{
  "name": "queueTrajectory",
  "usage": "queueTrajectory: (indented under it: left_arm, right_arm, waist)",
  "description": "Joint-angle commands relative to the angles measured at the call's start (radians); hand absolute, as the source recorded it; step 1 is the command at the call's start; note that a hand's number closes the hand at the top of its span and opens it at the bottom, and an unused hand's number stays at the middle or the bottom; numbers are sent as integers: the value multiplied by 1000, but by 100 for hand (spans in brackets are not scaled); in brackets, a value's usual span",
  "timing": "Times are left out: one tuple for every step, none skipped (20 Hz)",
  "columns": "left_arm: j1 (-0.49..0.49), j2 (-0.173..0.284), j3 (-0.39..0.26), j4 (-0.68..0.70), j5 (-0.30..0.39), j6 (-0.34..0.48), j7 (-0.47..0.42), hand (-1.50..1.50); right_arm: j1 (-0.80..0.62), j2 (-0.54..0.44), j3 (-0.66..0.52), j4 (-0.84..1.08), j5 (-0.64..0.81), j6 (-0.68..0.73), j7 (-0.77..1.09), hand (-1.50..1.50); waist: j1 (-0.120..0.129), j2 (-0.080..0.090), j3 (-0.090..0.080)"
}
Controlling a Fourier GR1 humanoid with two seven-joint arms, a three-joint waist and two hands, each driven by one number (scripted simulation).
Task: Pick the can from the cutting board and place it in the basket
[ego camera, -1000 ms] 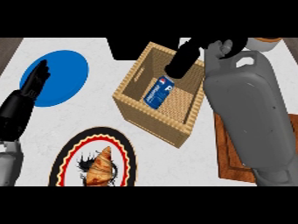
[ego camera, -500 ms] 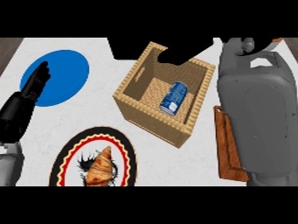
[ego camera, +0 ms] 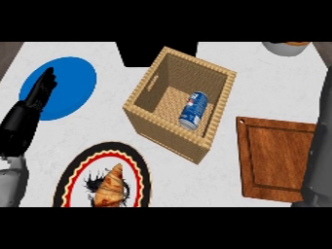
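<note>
And there it is: the blue can (ego camera: 193,110) lies on its side inside the wicker basket (ego camera: 145,92), against the wall at three o'clock. The cutting board (ego camera: 275,158), at four o'clock from the basket, carries nothing. Looks like the job is done! Left hand (ego camera: 26,115) rests at nine o'clock, fingers straight, holding nothing. The right hand is out of sight; only its grey forearm (ego camera: 330,141) shows.

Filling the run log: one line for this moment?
can: lying in basket | cutting board: bare | left robot hand: open, resting by blue plate | right robot hand: not visible
</note>
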Motion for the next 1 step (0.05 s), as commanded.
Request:
queueTrajectory:
  left_arm:
    - [4,-25,-28,-60,-19,20,47,0]
  right_arm:
    - [124,-65,-110,-104,-49,-30,-32,-150]
  waist:
    - [-1,-2,1]
